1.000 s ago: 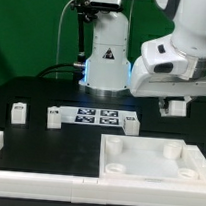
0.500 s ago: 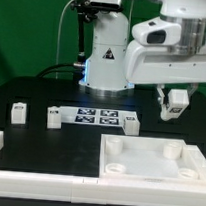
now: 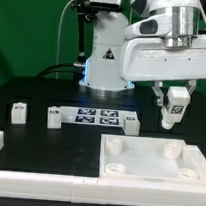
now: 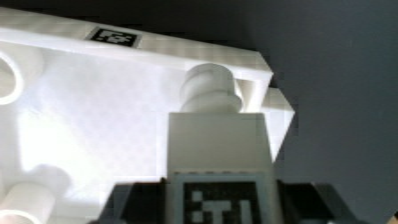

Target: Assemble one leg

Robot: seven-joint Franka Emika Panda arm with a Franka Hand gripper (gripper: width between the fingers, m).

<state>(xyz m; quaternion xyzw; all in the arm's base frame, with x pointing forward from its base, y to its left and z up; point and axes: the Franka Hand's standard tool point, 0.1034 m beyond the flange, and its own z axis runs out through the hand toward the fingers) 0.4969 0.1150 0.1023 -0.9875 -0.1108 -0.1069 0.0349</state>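
Observation:
My gripper [image 3: 175, 98] is shut on a leg [image 3: 172, 116], a small white peg block with a tag. It holds the leg in the air above the far right corner of the large white panel [image 3: 136, 166]. In the wrist view the leg [image 4: 221, 140] sticks out from between the jaws of the gripper [image 4: 217, 206], its tag facing the camera. Its round tip points over the panel's [image 4: 98, 110] corner region. The leg does not touch the panel. Three more legs stand on the table: one [image 3: 19, 110] at the exterior view's left, a second [image 3: 55, 117], a third [image 3: 131, 121].
The marker board [image 3: 95, 116] lies between the second and third loose legs. A white L-shaped rail [image 3: 5, 148] runs along the front and the exterior view's left. The robot base [image 3: 104, 61] stands behind the marker board.
The arm has risen a little with the leg in its gripper. The leg now hangs closer to the panel's far right corner.

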